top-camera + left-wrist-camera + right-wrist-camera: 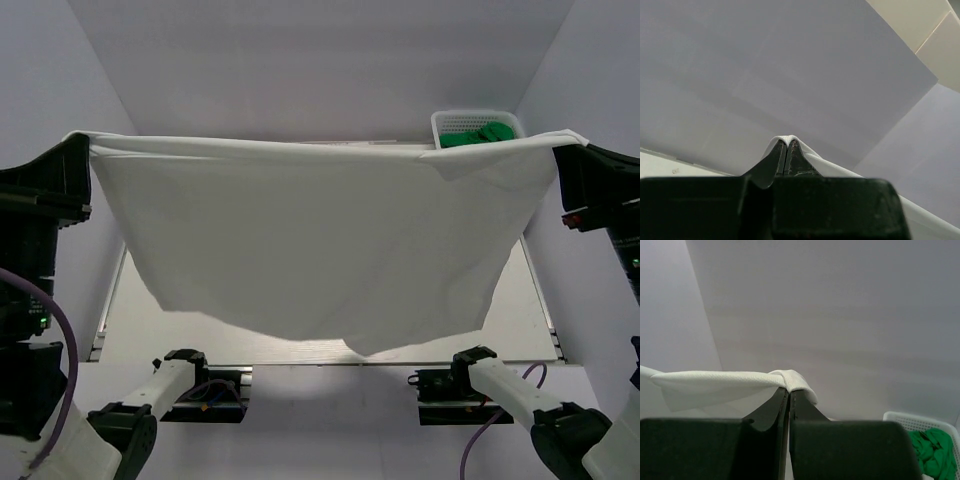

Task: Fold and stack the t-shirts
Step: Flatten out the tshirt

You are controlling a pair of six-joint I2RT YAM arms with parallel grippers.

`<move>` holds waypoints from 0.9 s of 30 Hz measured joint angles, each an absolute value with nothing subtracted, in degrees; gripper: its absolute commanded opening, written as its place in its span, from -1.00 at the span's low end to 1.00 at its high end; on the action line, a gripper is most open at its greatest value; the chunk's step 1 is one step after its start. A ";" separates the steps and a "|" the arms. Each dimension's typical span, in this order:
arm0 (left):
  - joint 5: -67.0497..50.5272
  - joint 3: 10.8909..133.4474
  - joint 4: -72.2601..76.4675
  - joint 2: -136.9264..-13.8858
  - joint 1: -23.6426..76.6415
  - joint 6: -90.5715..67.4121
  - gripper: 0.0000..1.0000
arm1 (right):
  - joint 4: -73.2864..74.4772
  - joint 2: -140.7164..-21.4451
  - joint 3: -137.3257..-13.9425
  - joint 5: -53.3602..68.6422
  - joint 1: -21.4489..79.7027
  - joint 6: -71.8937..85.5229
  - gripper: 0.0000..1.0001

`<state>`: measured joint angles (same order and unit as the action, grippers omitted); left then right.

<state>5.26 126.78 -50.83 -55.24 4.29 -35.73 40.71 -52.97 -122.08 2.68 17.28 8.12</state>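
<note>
T-shirt [320,240] held up, spread between both arms.
Top view: it hangs as a sheet above the table [130,315], upper corners at left gripper [82,148] and right gripper [565,150]; basket [462,120] with green cloth [485,135] behind. Left wrist: jaws pinched on a cloth fold. Right wrist: jaws clamped on a cloth corner.

Robot lab test cell. Plain white panel walls [300,60] box in a pale worktop [130,322]. Left arm [175,385] and right arm [510,385] are bolted to a metal rail [300,352] along its near edge, with a purple cable [68,345] trailing. A white mesh basket [470,122] sits at the far right corner.
</note>
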 measured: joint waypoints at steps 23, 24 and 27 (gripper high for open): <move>6.98 90.61 -43.22 -102.72 3.11 -39.46 -1.00 | 21.91 -97.51 -92.25 -4.12 15.25 11.42 -1.00; 6.87 91.90 -43.27 -106.63 2.96 -39.53 -1.00 | 21.47 -100.84 -92.92 -3.46 14.90 11.75 -1.00; 5.96 97.36 -41.54 -117.54 2.61 -39.44 -1.00 | 20.53 -113.84 -98.30 -1.52 13.63 12.08 -1.00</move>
